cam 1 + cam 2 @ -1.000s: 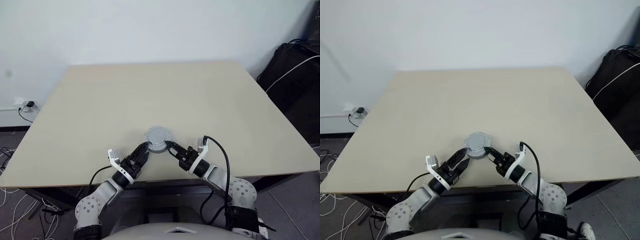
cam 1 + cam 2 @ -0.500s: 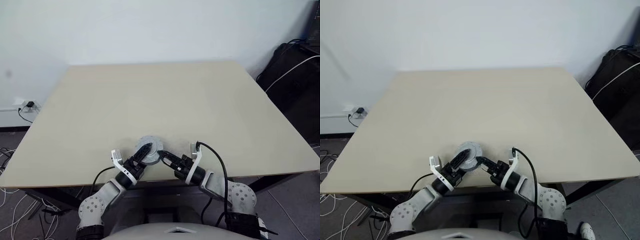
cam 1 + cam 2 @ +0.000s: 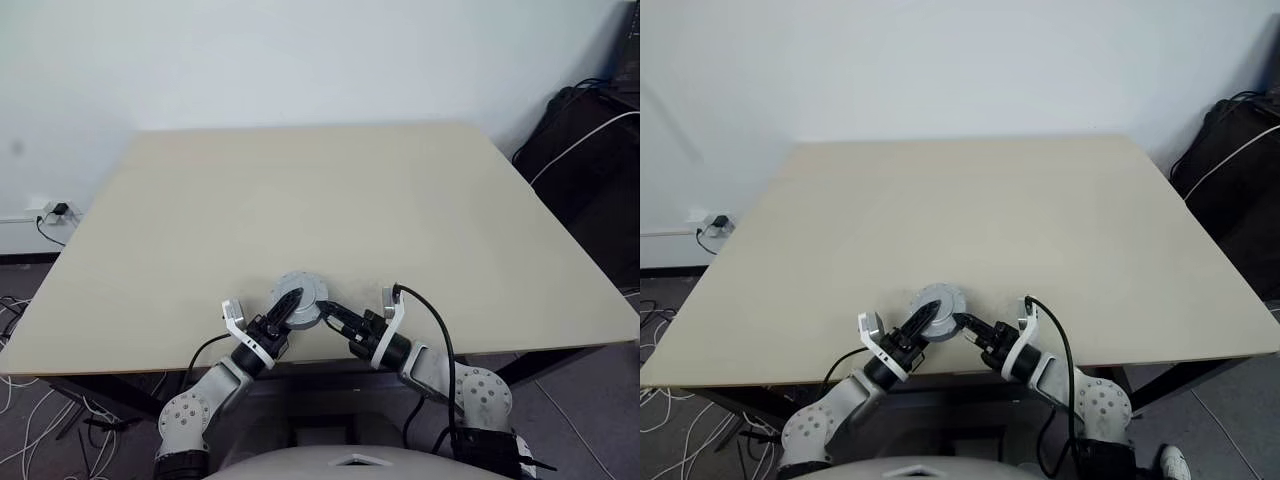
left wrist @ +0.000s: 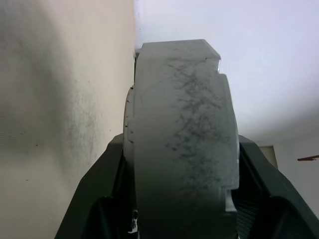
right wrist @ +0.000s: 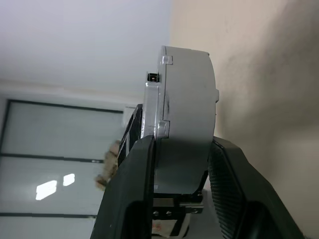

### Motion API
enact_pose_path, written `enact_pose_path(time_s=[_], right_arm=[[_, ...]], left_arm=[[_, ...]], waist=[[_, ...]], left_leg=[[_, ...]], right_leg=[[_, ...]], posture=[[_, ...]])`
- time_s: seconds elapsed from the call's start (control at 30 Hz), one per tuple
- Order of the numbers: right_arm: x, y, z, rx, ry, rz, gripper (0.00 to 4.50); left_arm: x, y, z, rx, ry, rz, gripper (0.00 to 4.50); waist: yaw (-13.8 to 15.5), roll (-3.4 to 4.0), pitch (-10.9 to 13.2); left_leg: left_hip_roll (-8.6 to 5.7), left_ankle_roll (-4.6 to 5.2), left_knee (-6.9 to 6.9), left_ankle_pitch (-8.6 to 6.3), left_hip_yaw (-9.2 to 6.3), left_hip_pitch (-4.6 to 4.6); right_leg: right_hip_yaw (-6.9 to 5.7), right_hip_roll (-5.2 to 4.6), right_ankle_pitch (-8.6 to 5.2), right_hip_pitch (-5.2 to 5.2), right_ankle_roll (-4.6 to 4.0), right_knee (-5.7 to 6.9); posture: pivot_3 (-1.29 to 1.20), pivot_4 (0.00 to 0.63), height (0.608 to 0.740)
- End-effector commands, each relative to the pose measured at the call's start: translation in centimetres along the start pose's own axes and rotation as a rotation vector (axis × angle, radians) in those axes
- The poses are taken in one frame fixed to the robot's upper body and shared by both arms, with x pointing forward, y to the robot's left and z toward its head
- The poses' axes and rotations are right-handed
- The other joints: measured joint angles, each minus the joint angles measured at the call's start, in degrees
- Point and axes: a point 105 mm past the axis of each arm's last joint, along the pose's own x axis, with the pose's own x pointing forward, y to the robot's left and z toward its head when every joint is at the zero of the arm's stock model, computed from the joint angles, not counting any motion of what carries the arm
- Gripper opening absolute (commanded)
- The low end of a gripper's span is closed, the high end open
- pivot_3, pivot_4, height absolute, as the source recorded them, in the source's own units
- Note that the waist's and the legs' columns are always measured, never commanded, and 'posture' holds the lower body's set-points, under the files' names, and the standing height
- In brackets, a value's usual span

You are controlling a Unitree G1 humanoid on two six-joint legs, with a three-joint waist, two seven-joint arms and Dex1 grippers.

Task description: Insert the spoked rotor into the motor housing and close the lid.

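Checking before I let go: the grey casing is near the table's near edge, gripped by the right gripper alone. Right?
No: the left gripper grips the grey casing too, as the left wrist view shows. The rest holds.

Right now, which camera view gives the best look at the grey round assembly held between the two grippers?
The left wrist view: the assembly is edge-on, its scuffed grey rim clamped between black fingers. The right wrist view shows a stepped side and a small dark notch. The eye views show its round face, small, between the left gripper and the right gripper.
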Motion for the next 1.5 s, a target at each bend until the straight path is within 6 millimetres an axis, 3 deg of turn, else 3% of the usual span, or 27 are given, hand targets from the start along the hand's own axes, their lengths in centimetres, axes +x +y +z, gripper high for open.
enact_pose_path(time_s=[0.03, 0.13, 0.47, 0.7, 1.0, 1.5], right_arm=[[0.1, 1.5, 0.9, -0.113, -0.03, 0.024, 1.25], [0.1, 1.3, 0.9, -0.125, -0.034, 0.014, 1.25], [-0.3, 1.4, 0.7, -0.217, -0.017, -0.023, 4.5], [-0.6, 1.6, 0.5, -0.424, 0.003, -0.072, 4.5], [-0.7, 2.4, 1.5, -0.902, -0.148, -0.154, 4.5], [-0.5, -0.1, 2.3, -1.12, -0.187, -0.306, 4.5]], left_arm=[[1.0, -0.8, -1.1, -0.039, -0.013, -0.048, 2.14], [1.0, -0.7, -1.2, -0.04, -0.014, -0.049, 2.14], [0.9, -0.8, -0.7, -0.019, -0.031, -0.042, 2.13], [0.9, -1.3, 0.8, 0.031, -0.065, -0.035, 2.13], [1.8, -2.5, 3.4, 0.152, -0.123, -0.016, 2.13], [6.4, -3.9, 8.3, 0.329, -0.271, 0.023, 2.13]], waist=[[0.0, -0.01, 0.0], [0.0, -0.01, 0.0], [0.2, -0.01, -0.1], [0.4, -0.06, -0.1], [1.5, -0.21, -0.2], [2.2, -0.54, -0.3]], left_leg=[[0.0, 0.0, 0.01, 0.0, 0.0, 0.0], [0.0, 0.0, 0.02, 0.0, 0.0, 0.0], [0.01, 0.0, 0.04, 0.0, 0.02, 0.01], [0.0, 0.02, 0.11, -0.01, 0.08, 0.01], [-0.01, -0.05, 0.27, 0.03, 0.19, 0.02], [0.0, -0.28, 0.46, 0.17, 0.31, 0.04]], right_leg=[[0.0, 0.0, 0.0, 0.0, 0.0, 0.0], [0.0, 0.0, 0.01, 0.01, 0.0, 0.01], [0.01, 0.0, 0.01, 0.03, 0.02, 0.02], [0.0, 0.0, 0.03, 0.04, 0.05, 0.02], [-0.01, 0.02, 0.0, 0.08, 0.33, 0.03], [0.05, 0.13, 0.25, 0.1, 0.1, 0.12]], posture=[[0.0, 0.0, 0.74], [0.0, 0.0, 0.74], [0.0, 0.0, 0.74], [0.0, 0.0, 0.74], [0.0, 0.0, 0.74], [0.0, 0.0, 0.74]])
